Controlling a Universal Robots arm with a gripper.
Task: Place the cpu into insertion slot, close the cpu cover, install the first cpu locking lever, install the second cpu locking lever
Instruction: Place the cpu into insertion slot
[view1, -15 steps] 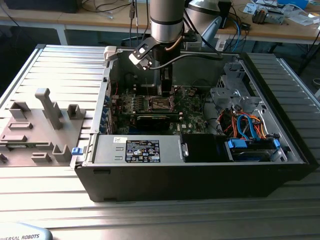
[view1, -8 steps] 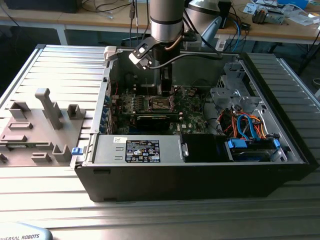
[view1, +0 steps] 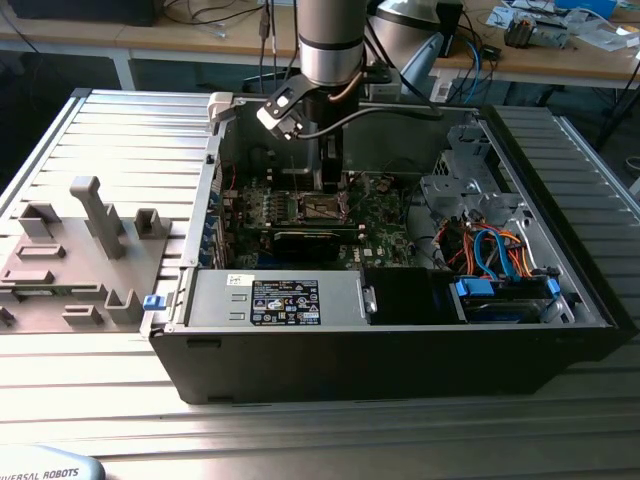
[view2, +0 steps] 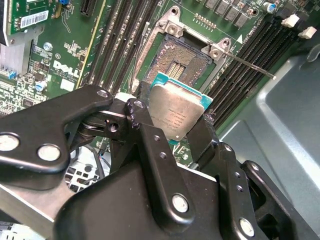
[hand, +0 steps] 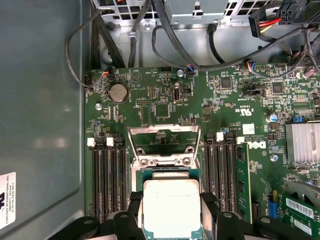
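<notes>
Inside an open black computer case (view1: 400, 350) on a ribbed metal surface (view1: 130, 150), the black gripper (view2: 176, 125) is clamped on the thin square silvery-grey cpu (view2: 176, 111) just above the dark, silver-rimmed, unfilled insertion slot (view2: 182, 57), with its metal cover (hand: 164, 142) raised and no step finished.

The arm (view1: 330, 45) is hanging straight down from twelve o'clock in the exterior view, its wrist pointing vertically toward six o'clock. The gripper (view2: 175, 120) is reaching low beneath it, the two black fingers (view2: 150, 130) standing parallel and pressing inward on opposite edges of the cpu (view2: 176, 111), gripping it flat between them in both wrist views (hand: 171, 207).
</notes>
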